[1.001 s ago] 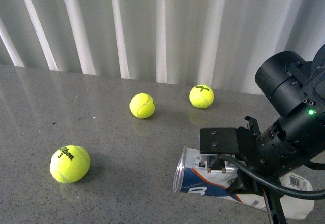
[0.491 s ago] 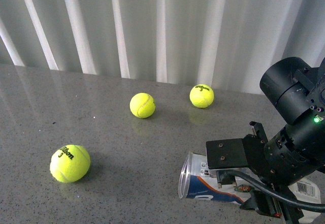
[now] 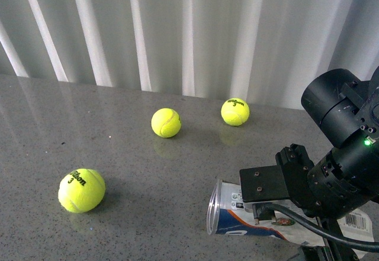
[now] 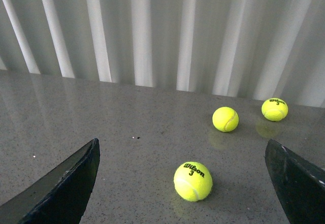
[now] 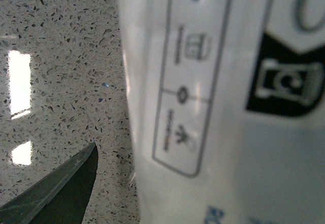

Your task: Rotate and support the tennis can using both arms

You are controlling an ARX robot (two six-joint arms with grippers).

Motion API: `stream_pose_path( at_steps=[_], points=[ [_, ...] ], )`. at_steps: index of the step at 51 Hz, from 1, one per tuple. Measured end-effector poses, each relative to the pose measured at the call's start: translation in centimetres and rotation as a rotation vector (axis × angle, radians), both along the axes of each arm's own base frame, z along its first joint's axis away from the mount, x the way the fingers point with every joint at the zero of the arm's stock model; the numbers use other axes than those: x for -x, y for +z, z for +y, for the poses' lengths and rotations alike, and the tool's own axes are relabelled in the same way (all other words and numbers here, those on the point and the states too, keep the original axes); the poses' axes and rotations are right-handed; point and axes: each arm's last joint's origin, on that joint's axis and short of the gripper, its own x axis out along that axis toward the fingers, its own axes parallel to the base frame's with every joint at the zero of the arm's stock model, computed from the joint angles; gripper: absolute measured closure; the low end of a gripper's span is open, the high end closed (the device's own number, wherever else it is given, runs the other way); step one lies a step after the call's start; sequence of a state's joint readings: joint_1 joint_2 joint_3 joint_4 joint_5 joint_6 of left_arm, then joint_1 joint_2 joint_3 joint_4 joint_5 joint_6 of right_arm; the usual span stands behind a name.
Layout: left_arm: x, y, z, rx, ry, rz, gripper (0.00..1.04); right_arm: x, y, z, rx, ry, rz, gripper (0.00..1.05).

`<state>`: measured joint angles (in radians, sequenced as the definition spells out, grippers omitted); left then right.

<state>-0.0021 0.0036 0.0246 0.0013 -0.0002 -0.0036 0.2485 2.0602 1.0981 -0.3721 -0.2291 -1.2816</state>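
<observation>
The tennis can (image 3: 234,216) lies on its side on the grey table at the front right, its open mouth facing left and its blue-and-white label up. My right gripper (image 3: 266,205) hangs open just above it, straddling the can's middle. In the right wrist view the can's white label (image 5: 218,107) fills most of the frame, very close and blurred, with one dark finger (image 5: 56,193) beside it over the speckled table. My left gripper (image 4: 180,145) is open, with only its two dark fingertips in view, far from the can. The left arm is out of the front view.
Three yellow tennis balls lie loose on the table: one at the front left (image 3: 82,190), also between the left fingertips (image 4: 193,181), and two further back (image 3: 166,123) (image 3: 235,112). A white pleated curtain (image 3: 189,30) closes off the back.
The right gripper has shifted slightly right and lower over the can. The can's mouth has slid a little to the right and its label has turned. The balls have not moved.
</observation>
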Motion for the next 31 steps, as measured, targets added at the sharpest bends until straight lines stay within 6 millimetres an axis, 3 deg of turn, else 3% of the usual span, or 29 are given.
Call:
stream_pose_path(
  at_steps=[13, 31],
  points=[
    [0.0, 0.0, 0.0, 0.000, 0.000, 0.000, 0.07, -0.1, 0.3, 0.1, 0.007, -0.001, -0.014, 0.07],
    [0.0, 0.0, 0.0, 0.000, 0.000, 0.000, 0.07, -0.3, 3.0, 0.1, -0.003, -0.003, -0.062, 0.07]
  ],
)
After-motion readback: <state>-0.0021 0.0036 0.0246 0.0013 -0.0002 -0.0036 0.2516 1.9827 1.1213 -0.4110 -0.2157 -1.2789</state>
